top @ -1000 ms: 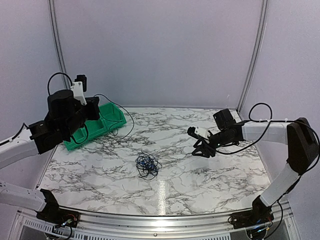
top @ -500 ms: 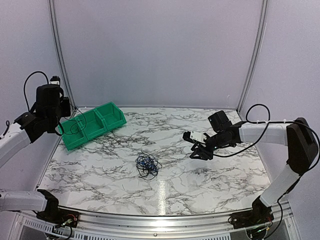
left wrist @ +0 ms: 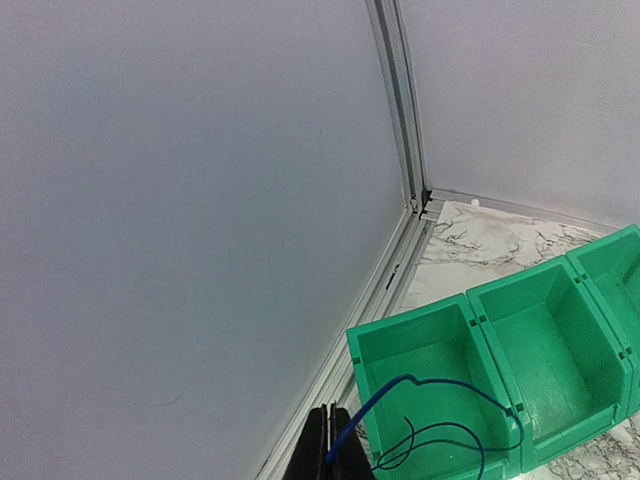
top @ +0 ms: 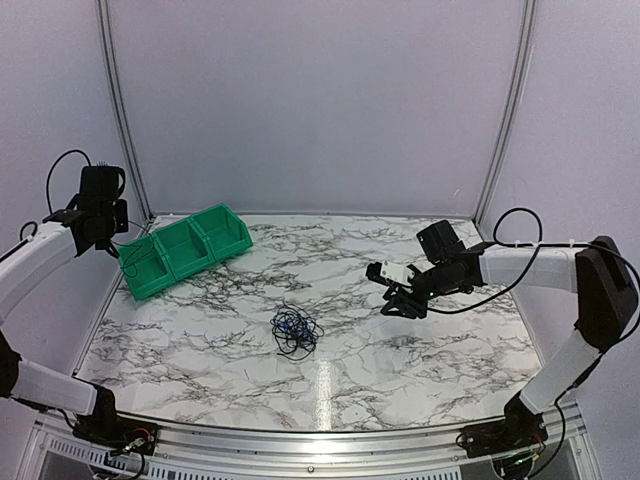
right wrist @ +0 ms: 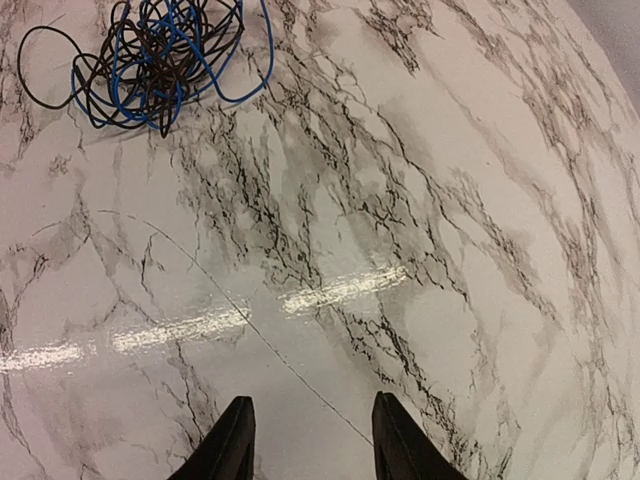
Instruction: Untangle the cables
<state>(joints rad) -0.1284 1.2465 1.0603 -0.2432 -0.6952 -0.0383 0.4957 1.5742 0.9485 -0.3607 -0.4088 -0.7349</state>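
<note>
A small knot of thin blue and black cables [top: 296, 331] lies on the marble table, left of centre; it also shows at the top left of the right wrist view [right wrist: 150, 50]. My left gripper [top: 104, 232] is raised at the far left, by the wall, above the left end of the green bins [top: 236, 240]. In the left wrist view it [left wrist: 335, 452] is shut on a blue cable [left wrist: 430, 384], which arcs down into the leftmost green compartment [left wrist: 470, 300] with a darker strand. My right gripper [top: 400, 297] is open and empty, low over the table right of the knot [right wrist: 312, 440].
The row of three joined green bins stands at the back left of the table, next to the wall's metal rail [left wrist: 395, 270]. White enclosure walls close the back and sides. A thin seam line [right wrist: 250, 325] crosses the marble in front of my right gripper.
My left arm has swung from over the bins out to the far left wall, and the long cable loop that lay over the table has gone into the bins. My right gripper shifted slightly left.
</note>
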